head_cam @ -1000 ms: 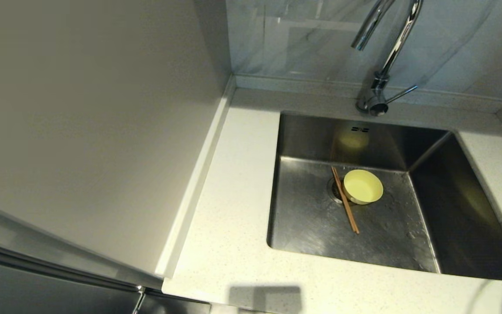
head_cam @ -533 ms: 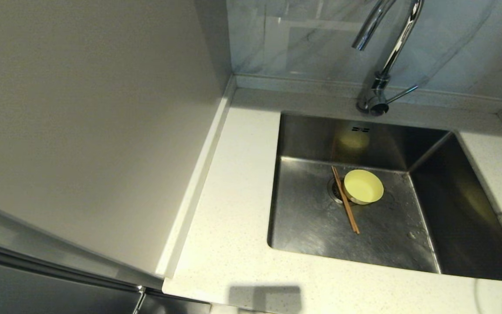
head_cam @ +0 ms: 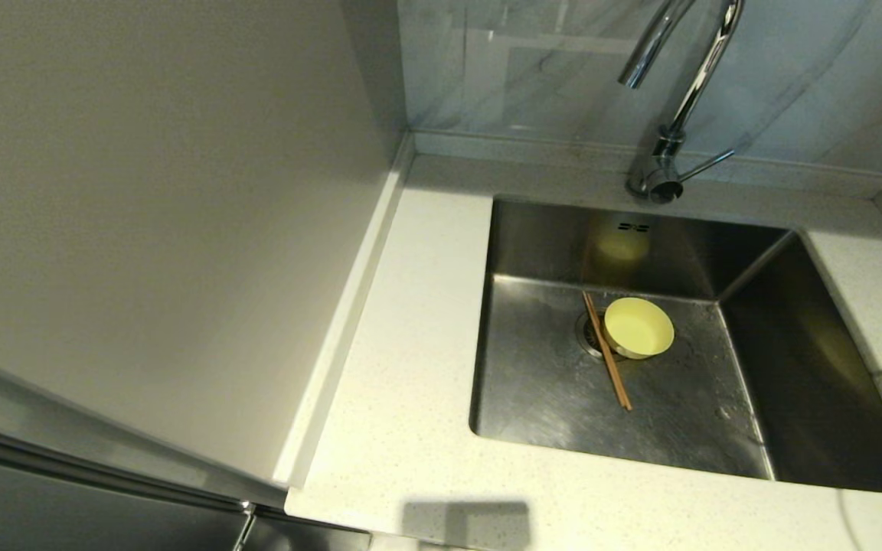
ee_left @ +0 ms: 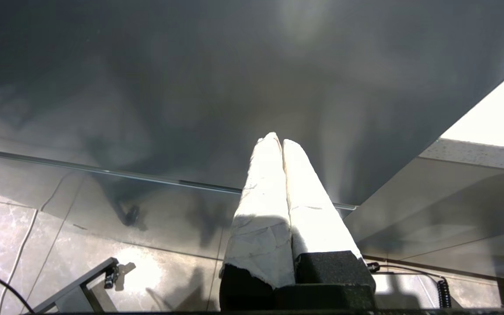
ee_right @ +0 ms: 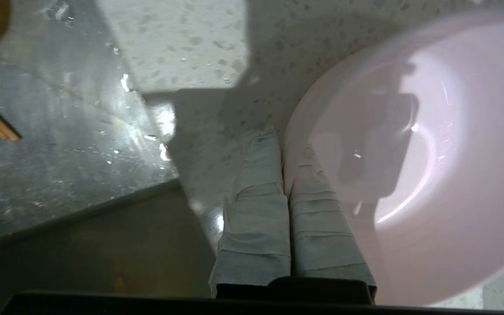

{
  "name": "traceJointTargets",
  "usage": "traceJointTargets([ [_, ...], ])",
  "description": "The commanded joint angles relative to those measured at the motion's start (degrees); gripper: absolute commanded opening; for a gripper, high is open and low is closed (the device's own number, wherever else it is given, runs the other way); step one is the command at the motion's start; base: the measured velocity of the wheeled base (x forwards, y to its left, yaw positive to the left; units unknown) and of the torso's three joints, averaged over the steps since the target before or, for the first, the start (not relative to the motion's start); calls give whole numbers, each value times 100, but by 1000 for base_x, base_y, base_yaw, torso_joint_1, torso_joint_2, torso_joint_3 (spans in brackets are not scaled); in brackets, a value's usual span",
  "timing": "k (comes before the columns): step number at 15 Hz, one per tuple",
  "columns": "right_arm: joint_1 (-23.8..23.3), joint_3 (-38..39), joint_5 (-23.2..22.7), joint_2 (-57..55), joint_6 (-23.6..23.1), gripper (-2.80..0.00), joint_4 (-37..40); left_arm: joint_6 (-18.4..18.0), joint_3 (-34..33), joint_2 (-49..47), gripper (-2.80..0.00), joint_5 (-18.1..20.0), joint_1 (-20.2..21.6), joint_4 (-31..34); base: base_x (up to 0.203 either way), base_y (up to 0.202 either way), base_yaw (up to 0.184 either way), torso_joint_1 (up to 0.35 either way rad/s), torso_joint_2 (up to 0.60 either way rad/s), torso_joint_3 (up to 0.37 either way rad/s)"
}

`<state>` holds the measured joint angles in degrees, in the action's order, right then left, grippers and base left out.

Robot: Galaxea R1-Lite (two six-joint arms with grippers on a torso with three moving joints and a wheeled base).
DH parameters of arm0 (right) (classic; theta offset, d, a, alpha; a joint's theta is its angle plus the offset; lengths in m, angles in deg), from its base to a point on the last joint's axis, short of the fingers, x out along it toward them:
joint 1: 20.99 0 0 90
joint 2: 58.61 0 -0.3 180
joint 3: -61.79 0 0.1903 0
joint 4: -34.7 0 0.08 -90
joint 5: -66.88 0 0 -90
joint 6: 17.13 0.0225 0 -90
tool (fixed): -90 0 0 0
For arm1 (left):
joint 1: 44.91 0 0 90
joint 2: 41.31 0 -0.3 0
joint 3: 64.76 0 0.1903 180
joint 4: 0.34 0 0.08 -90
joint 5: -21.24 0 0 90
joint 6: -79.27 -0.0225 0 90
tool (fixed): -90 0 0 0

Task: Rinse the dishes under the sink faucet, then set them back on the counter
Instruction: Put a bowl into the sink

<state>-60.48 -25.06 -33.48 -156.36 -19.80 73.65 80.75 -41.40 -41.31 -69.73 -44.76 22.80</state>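
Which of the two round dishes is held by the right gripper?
The pale-pink dish: the right gripper pinches its rim above the counter. The pale-yellow bowl sits free in the sink.

One yellow bowl, one pair of chopsticks, both centre frame in one sink. One tap upper right. One pink dish. Two claws: left claw, right claw.
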Motion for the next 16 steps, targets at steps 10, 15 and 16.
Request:
traceJointTargets([
  [10,4169,222,323,1291,104,-280,206,2,0,18,-280,0,2,-4,0,0,0,0,0,0],
  [15,5522,1167,1105,48,735,-280,-2354,2,0,18,-280,0,2,2,0,0,0,0,0,0],
  [16,5665,1192,1138,-149,874,-280,-2594,2,0,18,-280,0,2,-4,0,0,0,0,0,0],
])
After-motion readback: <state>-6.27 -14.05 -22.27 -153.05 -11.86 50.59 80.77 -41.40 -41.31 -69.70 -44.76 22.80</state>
